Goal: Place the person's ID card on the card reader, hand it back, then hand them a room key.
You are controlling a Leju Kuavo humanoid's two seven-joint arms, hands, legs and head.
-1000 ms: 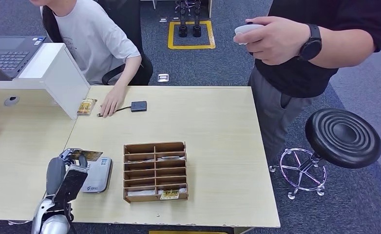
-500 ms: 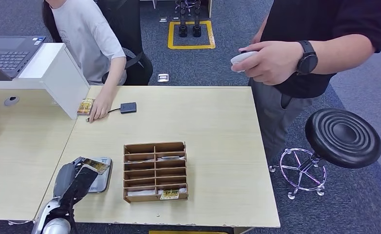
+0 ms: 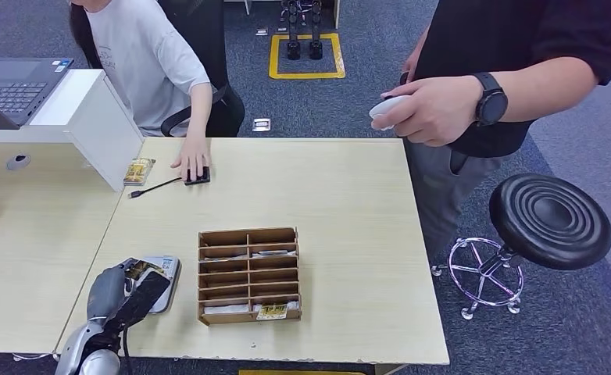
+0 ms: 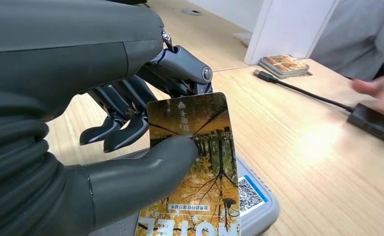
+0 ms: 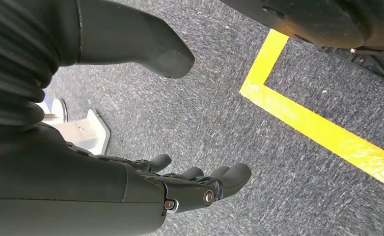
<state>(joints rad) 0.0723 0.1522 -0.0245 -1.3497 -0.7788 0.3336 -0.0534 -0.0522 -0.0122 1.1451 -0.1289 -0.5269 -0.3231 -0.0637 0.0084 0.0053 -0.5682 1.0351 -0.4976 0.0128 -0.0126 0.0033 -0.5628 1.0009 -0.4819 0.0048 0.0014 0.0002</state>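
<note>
1. The left robot hand [image 4: 131,147] grasps the ID card [image 4: 195,162]; the thick grey thumb presses on the card's printed face and the dark fingers [image 4: 116,132] lie behind it.
2. The card shows a yellow picture of autumn trees. It is tilted, and its lower end is over the card reader [image 4: 259,206].
3. In the head view the left robot hand [image 3: 126,293] is at the near left part of the table [image 3: 349,203], just over the grey card reader [image 3: 164,275], and the ID card [image 3: 140,270] is seen as a small yellow piece on top of it. I cannot tell if the card touches the reader.
4. The right robot hand [image 5: 190,184] hangs above a grey carpet floor [image 5: 229,98] with a yellow line [image 5: 317,128]; it is released, with fingers apart and nothing in it.
5. Just beside the reader, on its right, stands a wooden compartment rack [image 3: 248,274] with cards lying in some slots.
6. At the far side of the table, a seated person's hand [image 3: 191,162] rests on a small dark device [image 3: 198,176] with a black cable [image 3: 155,187].
7. A stack of cards [image 3: 138,169] lies near a white partition [image 3: 99,117].
8. On the right a standing person holds a small white object [image 3: 388,109] and wears a black watch [image 3: 491,99]. A black stool [image 3: 550,221] is beside this person.
</note>
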